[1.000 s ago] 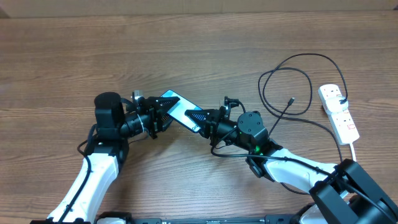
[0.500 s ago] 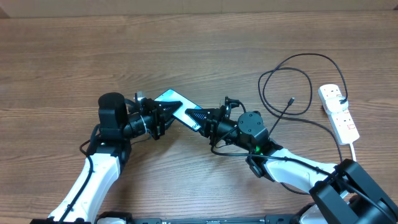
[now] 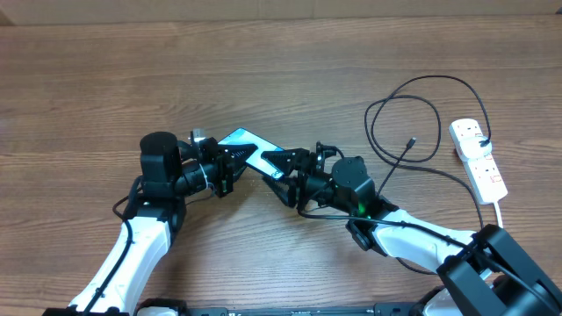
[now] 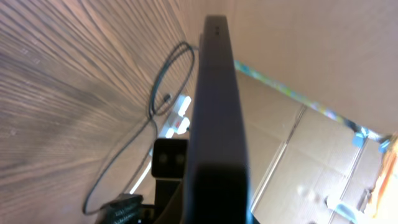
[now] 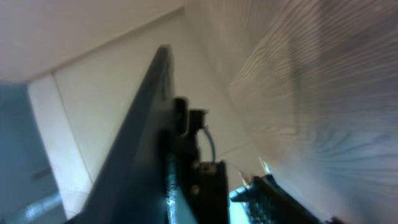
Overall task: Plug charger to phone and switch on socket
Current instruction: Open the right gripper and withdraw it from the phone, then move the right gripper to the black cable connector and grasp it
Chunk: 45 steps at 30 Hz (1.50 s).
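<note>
Above table point(image 3: 263, 70), left claw point(image 3: 235, 161) grips phone point(image 3: 248, 143); right claw point(image 3: 274, 174) gapes.

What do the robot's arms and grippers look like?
The left arm and right arm have white shells with black round joints. The left gripper and right gripper are black, each with two pointed fingers. Black cables run beside the joints; a green light glows on the right arm.

The phone point(image 3: 243, 139) sits between the two grippers: left gripper point(image 3: 237, 161) at one end, right gripper point(image 3: 279, 172) at the other, facing each other. Behind the right gripper lies the charger point(image 3: 406, 149). The socket point(image 3: 479, 158) lies farther out, beside the loops, well apart from both grippers
</note>
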Each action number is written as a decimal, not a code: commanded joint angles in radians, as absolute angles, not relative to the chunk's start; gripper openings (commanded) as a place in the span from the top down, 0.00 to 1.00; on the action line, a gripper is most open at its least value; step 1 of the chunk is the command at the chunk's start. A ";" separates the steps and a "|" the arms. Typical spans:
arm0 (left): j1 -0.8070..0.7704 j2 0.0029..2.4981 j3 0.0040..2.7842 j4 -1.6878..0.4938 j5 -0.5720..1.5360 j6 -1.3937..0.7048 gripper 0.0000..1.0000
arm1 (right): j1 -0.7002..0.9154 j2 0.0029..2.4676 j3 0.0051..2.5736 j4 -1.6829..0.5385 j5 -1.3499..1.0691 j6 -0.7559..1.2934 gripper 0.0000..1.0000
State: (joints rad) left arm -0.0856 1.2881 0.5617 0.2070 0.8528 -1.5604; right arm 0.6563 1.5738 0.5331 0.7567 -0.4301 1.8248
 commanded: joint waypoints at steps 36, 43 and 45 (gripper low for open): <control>-0.037 1.642 0.573 0.768 1.411 -1.399 0.96 | 0.291 1.299 0.869 -0.618 0.408 0.668 0.08; -0.041 1.642 0.573 0.768 1.406 -1.392 0.96 | 0.040 1.529 1.052 -0.650 0.159 0.516 0.30; -0.041 1.642 0.573 0.768 1.406 -1.391 0.96 | 0.018 1.588 1.081 -0.660 0.138 0.505 0.33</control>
